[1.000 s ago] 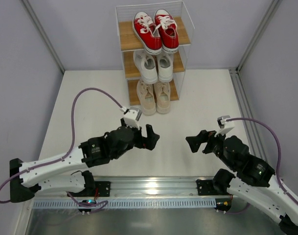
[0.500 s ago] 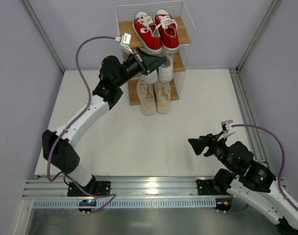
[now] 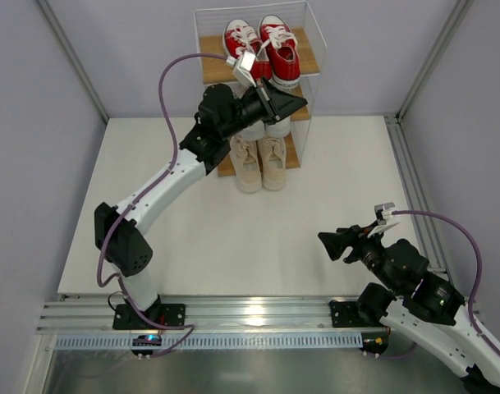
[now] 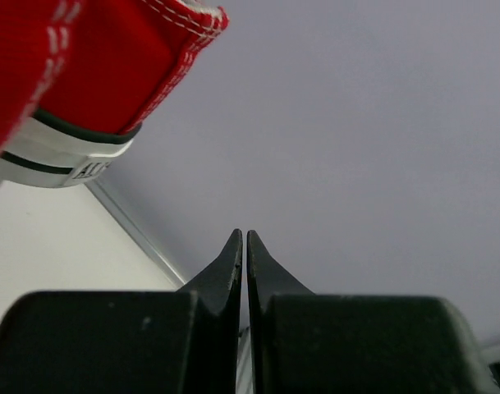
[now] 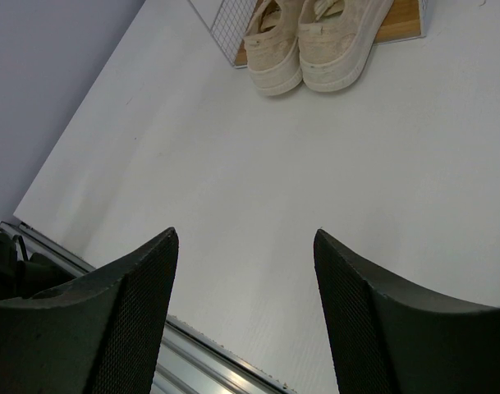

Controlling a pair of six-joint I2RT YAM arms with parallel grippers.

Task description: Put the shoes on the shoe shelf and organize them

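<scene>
The shoe shelf (image 3: 208, 59) stands at the back centre. Red shoes (image 3: 262, 48) sit on its top board. White shoes (image 3: 276, 126) are on the middle board, mostly hidden by my left arm. Beige shoes (image 3: 259, 162) rest on the bottom board with their heels over the table. My left gripper (image 3: 299, 102) is stretched out at the shelf's right front, level with the middle tier, shut and empty. Its wrist view shows the shut gripper (image 4: 244, 235) under a red shoe's heel (image 4: 77, 90). My right gripper (image 3: 330, 245) hovers open over the near right table. Past that gripper (image 5: 245, 238) lie the beige shoes (image 5: 315, 41).
A metal rail (image 3: 250, 316) runs along the table's near edge. Grey walls with aluminium posts (image 3: 426, 61) close in the white table (image 3: 348, 172). A purple cable (image 3: 163, 98) loops above the left arm.
My left arm swung from the near table up to the shelf, shutting its jaws, then slid right along the shelf front. The right gripper narrowed somewhat and stayed about where it was.
</scene>
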